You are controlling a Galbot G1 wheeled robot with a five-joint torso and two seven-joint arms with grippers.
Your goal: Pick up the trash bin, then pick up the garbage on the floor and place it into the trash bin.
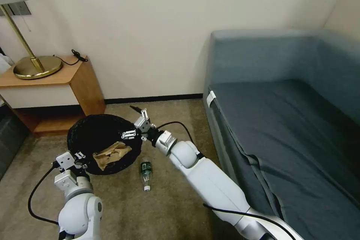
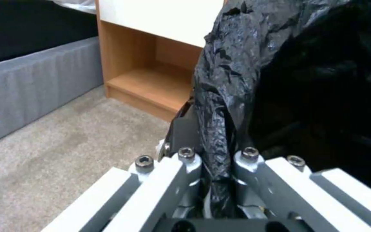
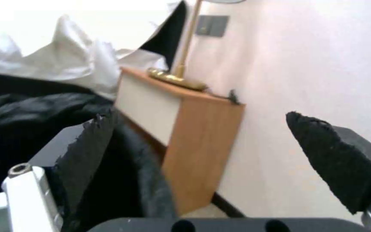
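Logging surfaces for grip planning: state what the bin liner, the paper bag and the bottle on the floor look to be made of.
Bin liner: thin black plastic film, glossy and crinkled, pinched in the left gripper.
Paper bag: matte tan paper, creased and crumpled, lying in the trash bin.
Bottle: likely clear plastic, see-through, dark green label, white cap.
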